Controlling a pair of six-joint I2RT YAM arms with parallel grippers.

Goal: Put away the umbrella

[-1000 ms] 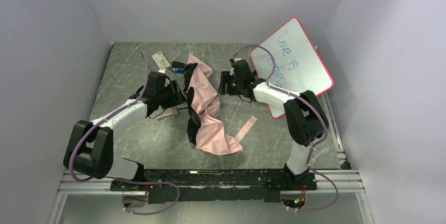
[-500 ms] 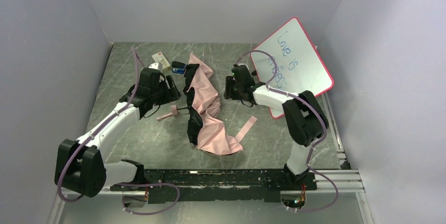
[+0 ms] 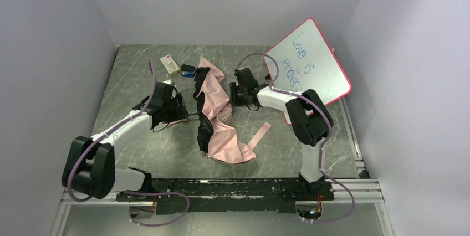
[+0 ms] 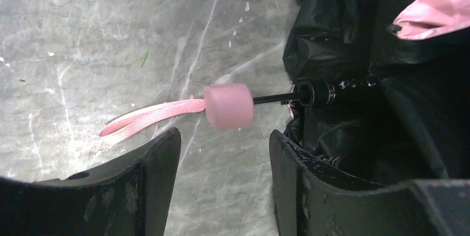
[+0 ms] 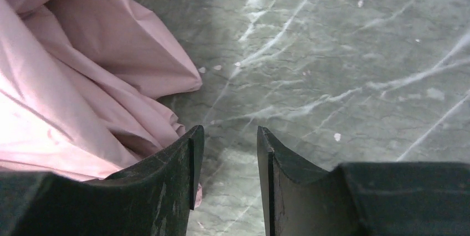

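The umbrella (image 3: 219,108) lies loosely collapsed mid-table, pale pink fabric up with black folds at its left edge. In the left wrist view its pink handle (image 4: 228,105) with its pink strap (image 4: 149,115) sits on a thin black shaft (image 4: 274,99) that runs into the black fabric (image 4: 354,42). My left gripper (image 4: 224,139) is open, its tips just short of the handle, holding nothing; in the top view it (image 3: 180,111) covers the handle. My right gripper (image 5: 228,136) is open with a narrow gap over bare table; its left finger lies against the pink fabric (image 5: 83,70). It (image 3: 233,95) is at the umbrella's right edge.
A pink-framed whiteboard (image 3: 310,64) leans at the back right, close behind the right arm. A small white box (image 3: 169,63) and a dark item (image 3: 187,70) lie at the back. A loose pink strip (image 3: 259,135) lies right of the umbrella. Walls enclose the table.
My left gripper lifted back from the handle, then came down over it again. My right gripper came down, closer to the table. The umbrella has not visibly moved.
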